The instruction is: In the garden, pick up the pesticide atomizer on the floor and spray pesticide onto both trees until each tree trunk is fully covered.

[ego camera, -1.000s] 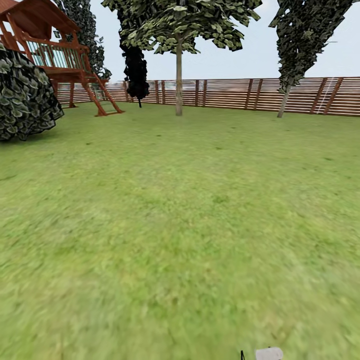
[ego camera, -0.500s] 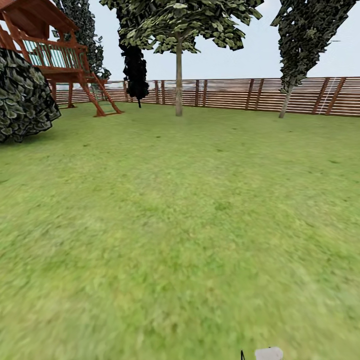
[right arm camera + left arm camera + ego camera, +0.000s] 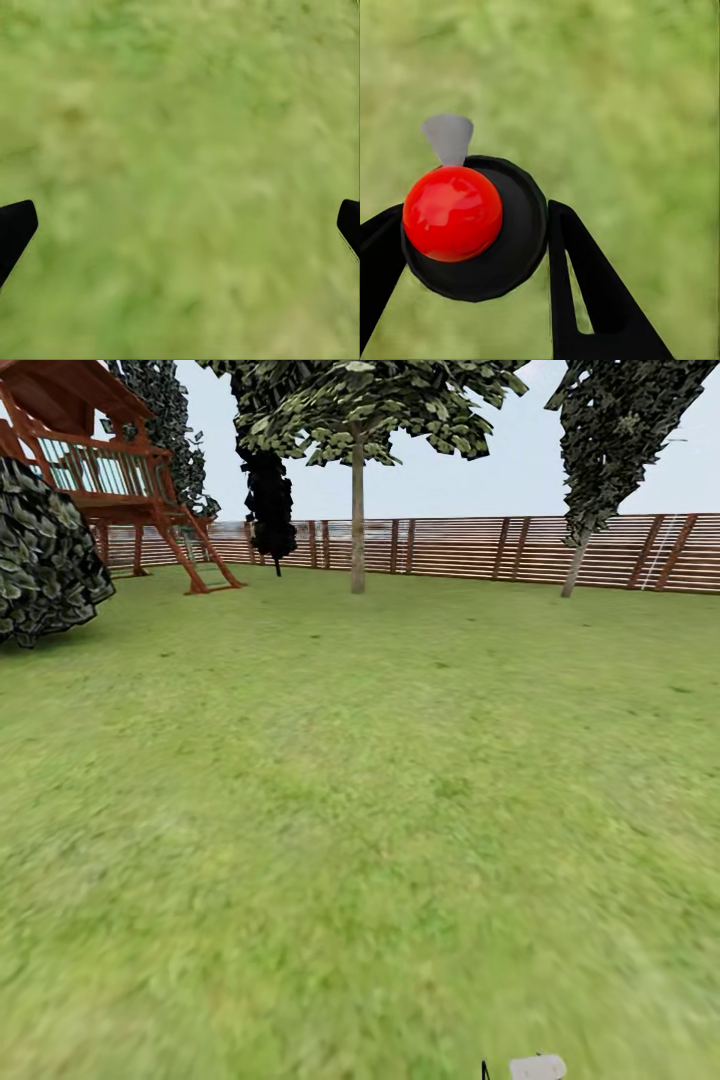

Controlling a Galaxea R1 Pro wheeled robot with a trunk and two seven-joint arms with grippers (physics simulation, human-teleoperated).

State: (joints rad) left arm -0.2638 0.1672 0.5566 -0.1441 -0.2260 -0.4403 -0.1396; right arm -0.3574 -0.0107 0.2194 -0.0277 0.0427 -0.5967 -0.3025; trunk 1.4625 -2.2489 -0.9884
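A: Where is the pesticide atomizer (image 3: pixel 472 229)?

B: The left gripper (image 3: pixel 472 247) has closed its fingers around it, one on each side. The red ball on top points at the camera, with grass (image 3: pixel 360 810) below.

A: And the right gripper (image 3: pixel 180 225)?

B: Its fingers are spread wide, with nothing between them.

A: So which step is this?

B: The bottle seems picked up. The robot looks to be crossing the lawn. Next it probably needs to get close to a tree trunk (image 3: pixel 357 520) by the fence (image 3: pixel 470 547) and aim the nozzle.

A: Is there any spray inside?

B: The bottle is dark, so nobody can tell.
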